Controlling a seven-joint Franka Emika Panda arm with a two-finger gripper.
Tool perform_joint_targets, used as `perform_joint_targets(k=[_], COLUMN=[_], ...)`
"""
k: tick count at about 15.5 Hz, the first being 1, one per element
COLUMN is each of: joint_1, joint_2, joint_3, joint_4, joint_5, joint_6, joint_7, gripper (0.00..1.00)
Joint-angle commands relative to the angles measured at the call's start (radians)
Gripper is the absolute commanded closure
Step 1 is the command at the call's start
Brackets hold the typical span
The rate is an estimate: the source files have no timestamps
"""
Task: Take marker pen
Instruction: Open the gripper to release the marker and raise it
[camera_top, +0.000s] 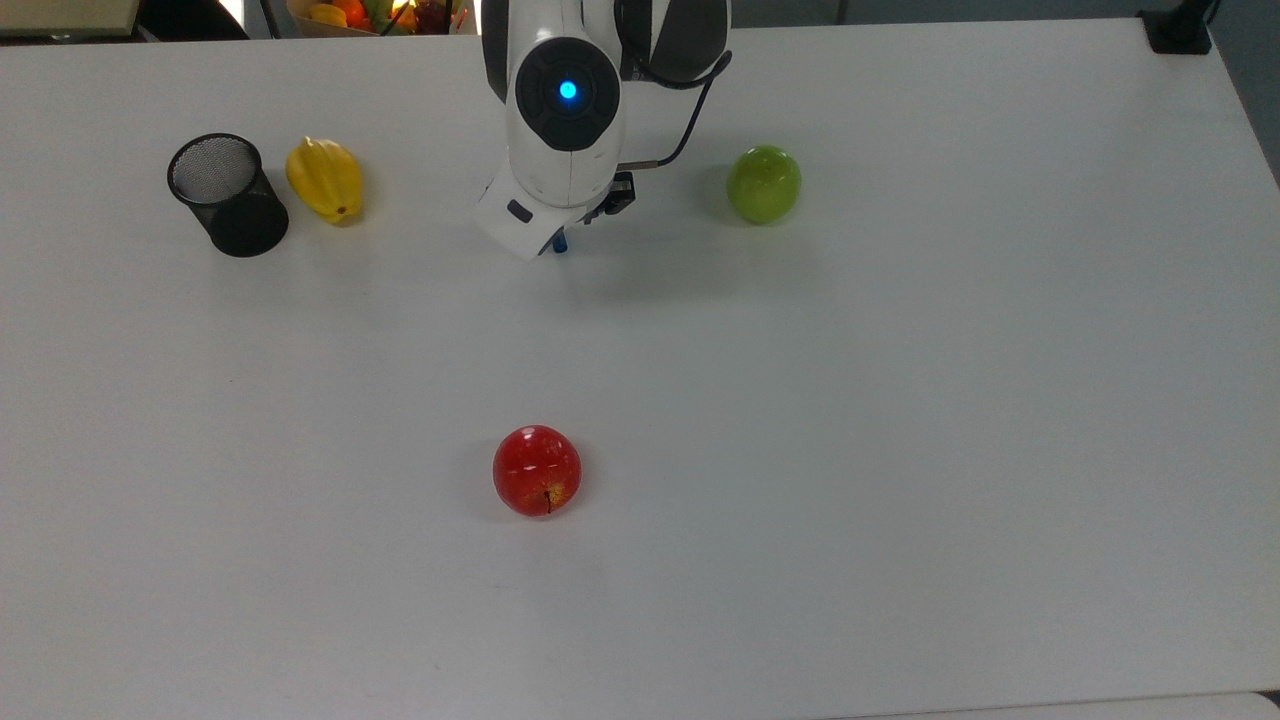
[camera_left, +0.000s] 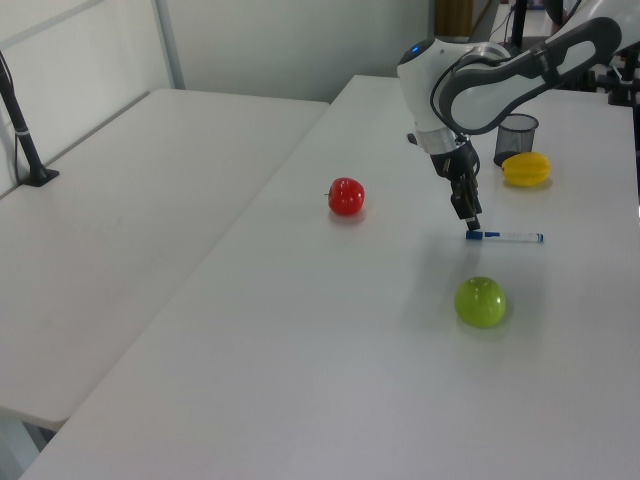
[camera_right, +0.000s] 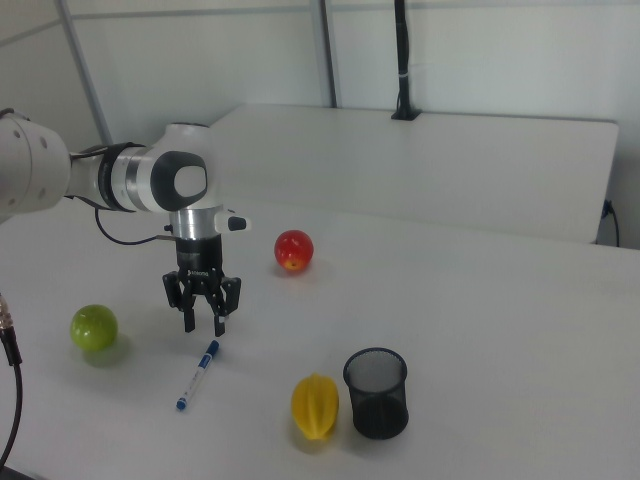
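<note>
White tabletop (camera_top: 900, 450) stretches under the arm, whose black two-finger gripper (camera_right: 203, 327) hangs with its fingers spread apart and empty just above the blue cap end of the slim white-barrelled marker pen (camera_right: 197, 375), which lies flat on the table. Farther out sit a green apple (camera_right: 94, 327), a red apple (camera_right: 293, 250), a yellow starfruit (camera_right: 315, 406) and a black mesh cup (camera_right: 376, 392).

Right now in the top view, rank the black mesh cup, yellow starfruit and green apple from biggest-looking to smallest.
1. Black mesh cup, clearly largest.
2. Yellow starfruit and green apple: too alike to rank; the starfruit is longer, the apple rounder.
</note>
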Motion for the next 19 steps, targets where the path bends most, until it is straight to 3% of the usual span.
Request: perform_joint_targets(k=[1,5,15,19], joint_1=[0.004,-0.034,-0.146,-0.131], joint_2=[-0.058,-0.167,-0.395,-0.421], joint_3=[0.0,-0.002,-0.037,-0.121], joint_4=[-0.004,-0.004,-0.003,0.008], joint_5=[-0.022,-0.019,0.039,0.104], joint_6=[0.006,-0.002,-0.071,-0.106], joint_7=[0.066,0.08,0.066,0.051], gripper=[0.32,0.0,0.0,0.0])
